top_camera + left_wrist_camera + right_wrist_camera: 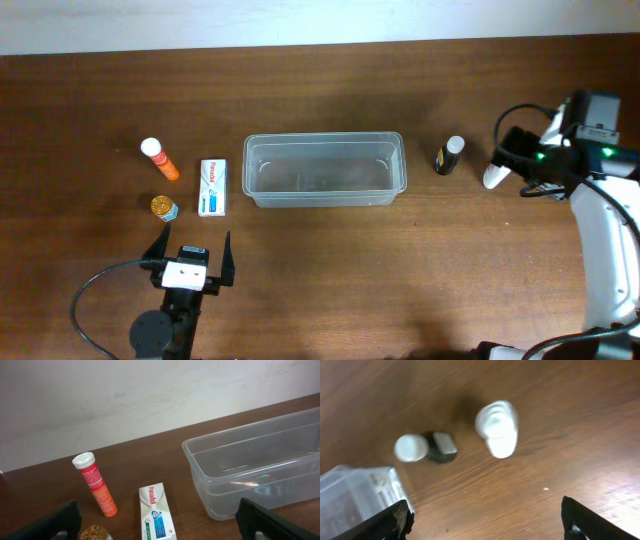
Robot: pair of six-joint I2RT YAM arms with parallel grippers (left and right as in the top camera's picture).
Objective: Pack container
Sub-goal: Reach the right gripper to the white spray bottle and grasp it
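Desk (400,270): brown wood, carrying all items.

Container (324,170): clear tub, upright, open side up. It stands ahead of the left hand (193,243) and off to its right, well apart from it. From the right hand (508,160) it lies to the left, beyond the dark bottle. In the right wrist view only one corner of it shows, at the lower left.

Left arm: drawn back near the front edge of the desk, with the hand held low and level and pointing at the far edge. Fingers stand wide apart with nothing between them.

Right arm: stretched forward along the right side of the desk, with the hand turned left and tilted down at the desk top. Fingers stand apart, gripping nothing.

Box (213,187): white and blue, lying flat just ahead of the left hand, beside the container's left end.

Orange tube (160,159): white cap, ahead and left of the left hand, past the box.

Dark bottle (450,155): white cap, between the container and the right hand.

White bottle (492,177): just beside the right hand, under its fingers, apart from the dark bottle.

Gold-capped jar (164,207): close ahead of the left finger of the left hand.
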